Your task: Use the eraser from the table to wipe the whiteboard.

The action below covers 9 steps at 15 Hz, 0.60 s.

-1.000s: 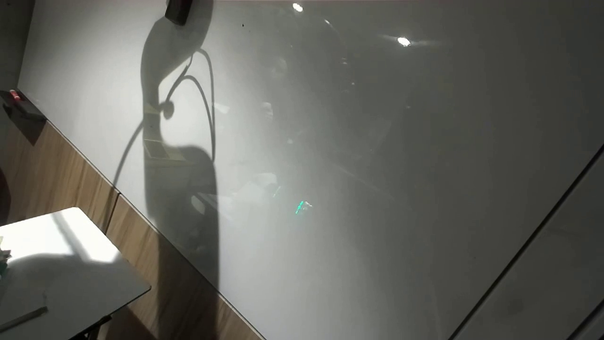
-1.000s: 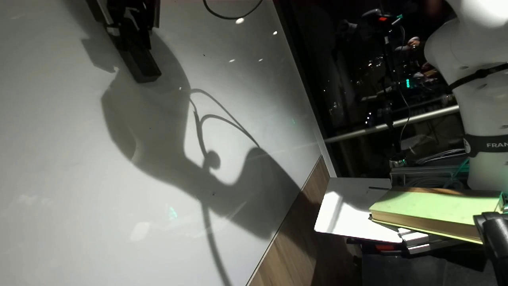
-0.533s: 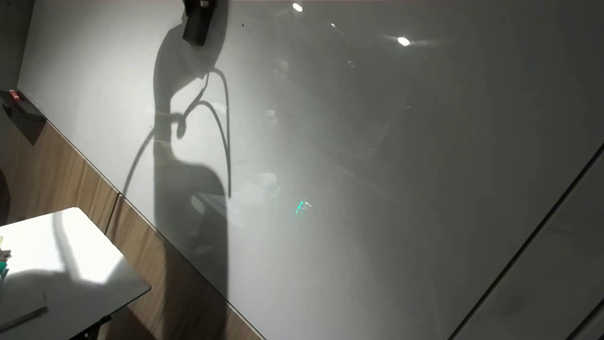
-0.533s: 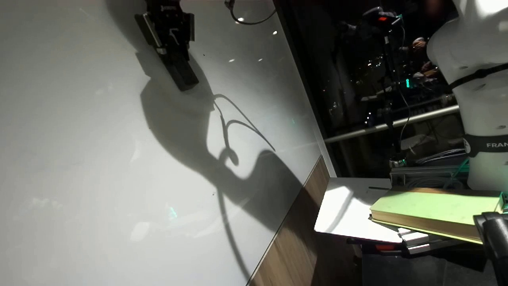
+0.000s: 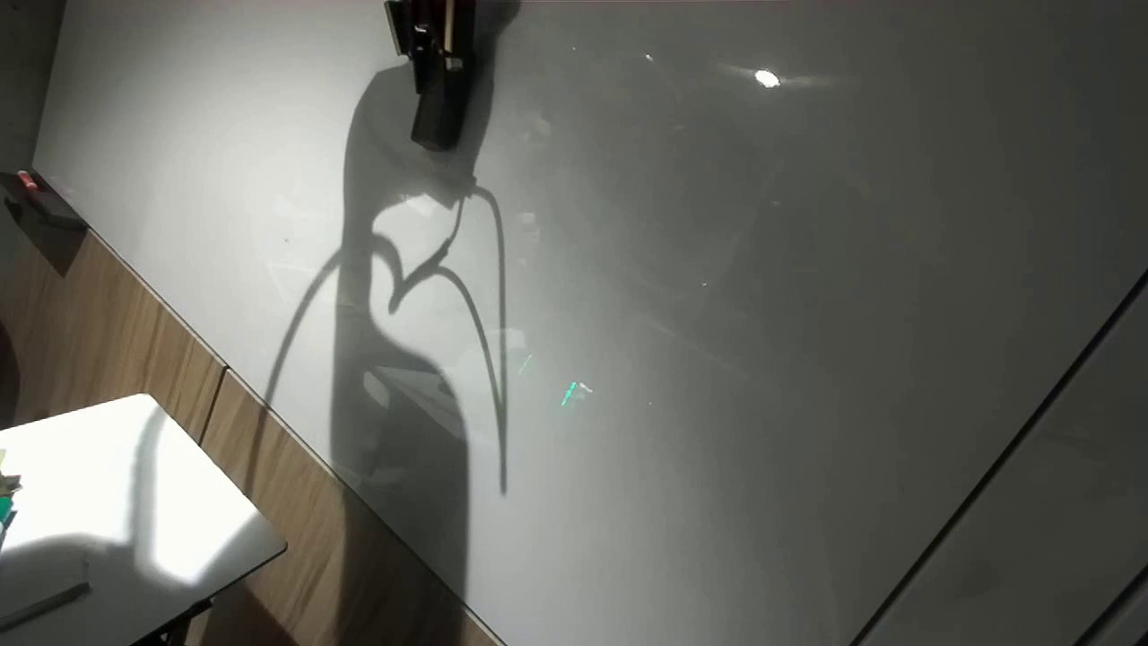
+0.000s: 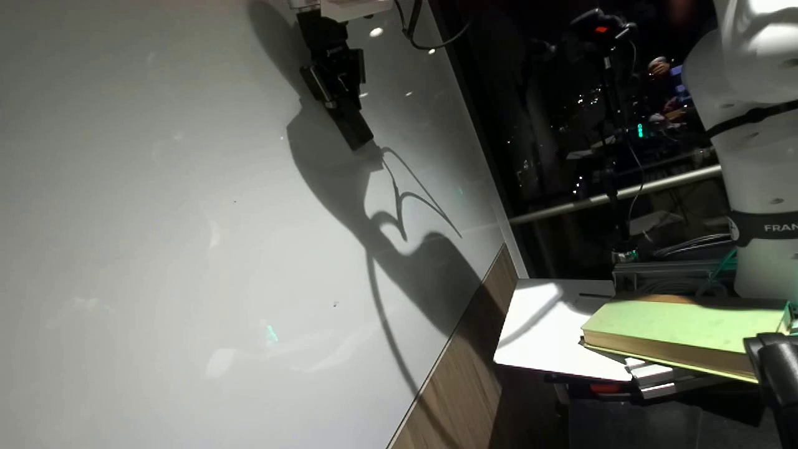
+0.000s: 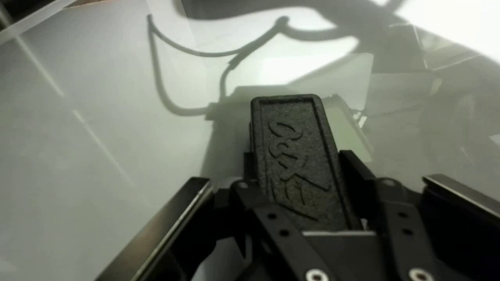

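My gripper (image 7: 300, 168) is shut on the eraser (image 7: 291, 132), a dark grey block with engraved lettering. Its fingers hold the long sides and the block sticks out past the fingertips. In both exterior views the gripper (image 5: 441, 67) (image 6: 341, 100) comes in from the top, with the eraser (image 5: 439, 118) (image 6: 355, 130) pointing down along the whiteboard (image 5: 717, 359) (image 6: 156, 262). The eraser's shadow lies close by its end; I cannot tell whether it touches the board. The white table (image 5: 202, 484) (image 6: 530, 340) stands below the board's lower edge.
Wood panelling (image 5: 296, 502) runs under the whiteboard. A green book-like block (image 6: 679, 321) lies on the table, and a thin dark strip (image 5: 45, 606) also lies there. A black box (image 5: 45, 202) sits at the board's lower left edge. A cable (image 6: 436, 43) hangs from the arm.
The gripper with the eraser has moved right and down in an exterior view, and mostly right in an exterior view that also shows the robot's base. The arm's shadow shifted with it.
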{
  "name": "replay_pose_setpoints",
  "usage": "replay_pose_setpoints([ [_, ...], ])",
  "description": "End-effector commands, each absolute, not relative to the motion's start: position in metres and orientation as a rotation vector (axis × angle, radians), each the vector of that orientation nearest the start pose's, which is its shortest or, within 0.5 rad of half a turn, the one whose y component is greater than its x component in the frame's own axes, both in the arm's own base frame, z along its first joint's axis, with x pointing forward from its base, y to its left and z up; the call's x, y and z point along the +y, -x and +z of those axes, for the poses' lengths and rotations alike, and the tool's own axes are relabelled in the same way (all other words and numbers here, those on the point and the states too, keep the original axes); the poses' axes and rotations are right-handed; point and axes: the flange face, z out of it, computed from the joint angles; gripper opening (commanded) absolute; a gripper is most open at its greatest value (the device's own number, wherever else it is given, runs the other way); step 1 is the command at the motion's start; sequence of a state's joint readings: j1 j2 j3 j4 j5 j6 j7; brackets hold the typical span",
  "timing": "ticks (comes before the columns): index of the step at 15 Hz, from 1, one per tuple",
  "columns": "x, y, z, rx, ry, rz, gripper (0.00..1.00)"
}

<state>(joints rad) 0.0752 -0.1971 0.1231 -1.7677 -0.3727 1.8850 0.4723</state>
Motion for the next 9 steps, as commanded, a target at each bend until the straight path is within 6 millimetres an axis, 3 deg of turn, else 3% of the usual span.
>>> replay_pose_setpoints([
  [1, 0.006, -0.552, 0.664, 0.443, 3.316, -0.829, 0.29],
  [3, -0.022, -0.560, 0.654, 0.476, 3.318, -0.791, 0.29],
  [4, -0.017, -0.555, 0.650, 0.482, 3.305, -0.755, 0.29],
  [6, 0.011, -0.538, 0.640, 0.450, 3.274, -0.715, 0.29],
  [9, 0.068, -0.512, 0.656, 0.351, 3.211, -0.754, 0.29],
])
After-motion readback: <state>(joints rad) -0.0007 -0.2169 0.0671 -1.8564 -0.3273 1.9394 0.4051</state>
